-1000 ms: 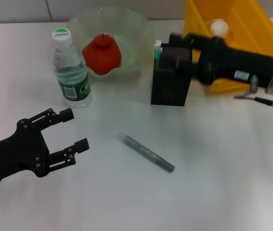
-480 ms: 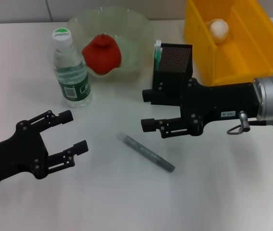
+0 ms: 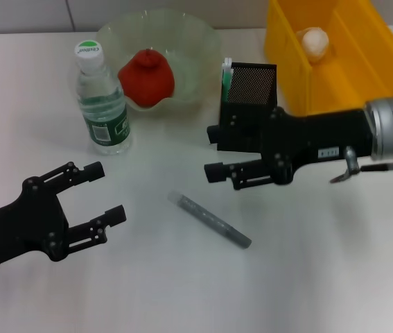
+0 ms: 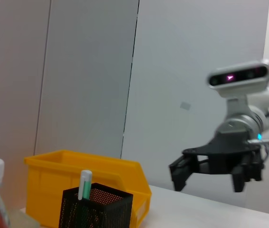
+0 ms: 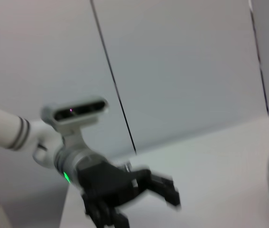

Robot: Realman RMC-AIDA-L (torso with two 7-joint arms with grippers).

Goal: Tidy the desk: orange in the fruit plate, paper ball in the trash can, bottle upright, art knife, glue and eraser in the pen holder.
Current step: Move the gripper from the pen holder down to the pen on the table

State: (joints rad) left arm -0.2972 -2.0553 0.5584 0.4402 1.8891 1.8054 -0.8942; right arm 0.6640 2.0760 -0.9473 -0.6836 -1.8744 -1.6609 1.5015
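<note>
Head view, right hand [image 3: 214, 152] spread above desk, art knife [image 3: 209, 220] just below-left, untouched

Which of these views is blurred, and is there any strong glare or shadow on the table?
Head view: mostly sharp, no strong glare, only soft shadows on the table. Right wrist view: the left gripper is smeared by blur. Left wrist view: the right gripper is blurred.

Head cam looks steeply down on bench [image 3: 307, 277]; wrist cams sit low, level, facing each other's tool across it.
</note>
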